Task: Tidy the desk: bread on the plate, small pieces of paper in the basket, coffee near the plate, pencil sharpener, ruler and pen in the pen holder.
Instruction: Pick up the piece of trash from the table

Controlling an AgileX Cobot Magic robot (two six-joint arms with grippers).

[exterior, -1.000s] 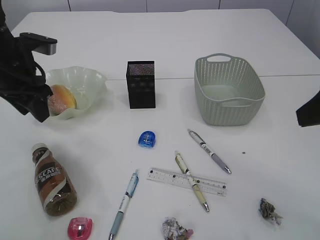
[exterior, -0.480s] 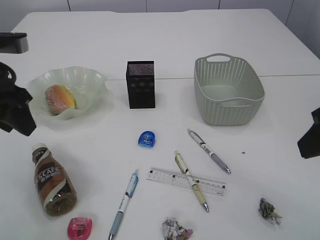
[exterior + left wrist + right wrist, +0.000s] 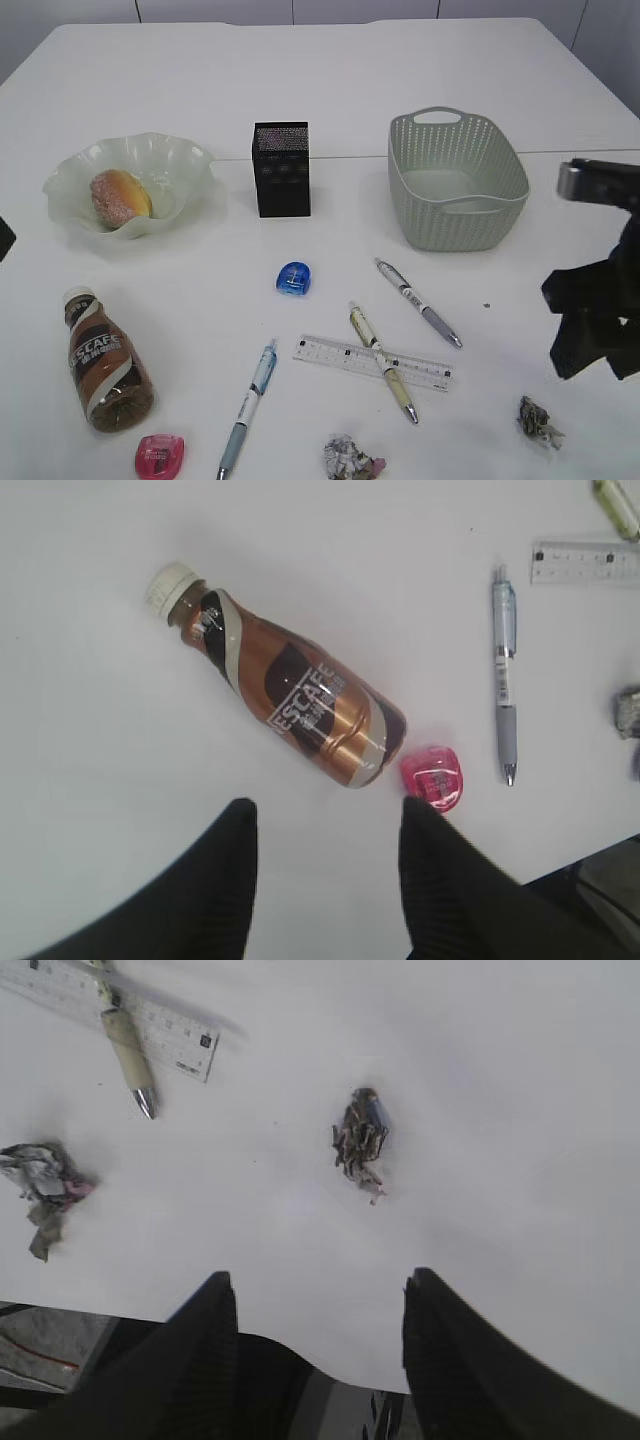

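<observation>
The bread (image 3: 120, 197) lies in the green plate (image 3: 185, 160). On its side at the front left is the coffee (image 3: 105, 360) (image 3: 290, 695), with a pink pencil sharpener (image 3: 160, 455) (image 3: 433, 777) by its base. My left gripper (image 3: 325, 815) hovers open and empty just short of both. A blue sharpener (image 3: 293, 278), the ruler (image 3: 340, 355) and three pens (image 3: 418, 302) (image 3: 382, 362) (image 3: 248, 408) lie mid-desk. Two paper wads (image 3: 350, 458) (image 3: 360, 1140) sit at the front. My right gripper (image 3: 318, 1290) is open above the right wad. The pen holder (image 3: 282, 170) and basket (image 3: 460, 185) stand behind.
The desk's front edge runs close under both grippers in the wrist views. My right arm (image 3: 595, 310) stands at the right edge of the exterior view, beside the basket. One pen lies across the ruler.
My left arm pulled back from the plate and out of the exterior view, leaving the bread there. My right arm came in from the right edge toward the front-right paper wad.
</observation>
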